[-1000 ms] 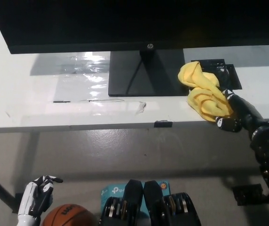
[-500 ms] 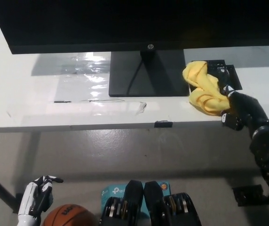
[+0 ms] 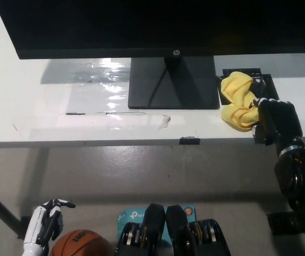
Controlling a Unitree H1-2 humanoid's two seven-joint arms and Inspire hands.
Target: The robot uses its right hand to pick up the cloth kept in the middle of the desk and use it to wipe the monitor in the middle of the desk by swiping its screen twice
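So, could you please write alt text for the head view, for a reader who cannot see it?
The robot's black right hand is closed on a yellow cloth at the right side of a white desk, beside the black stand of a monitor. The white left hand rests low at the lower left, next to an orange basketball on the floor.

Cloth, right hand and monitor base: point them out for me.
cloth [image 3: 234, 96], head view, on its bunched yellow folds.
right hand [image 3: 277, 120], head view, on its black back.
monitor base [image 3: 174, 85], head view, on its flat plate.
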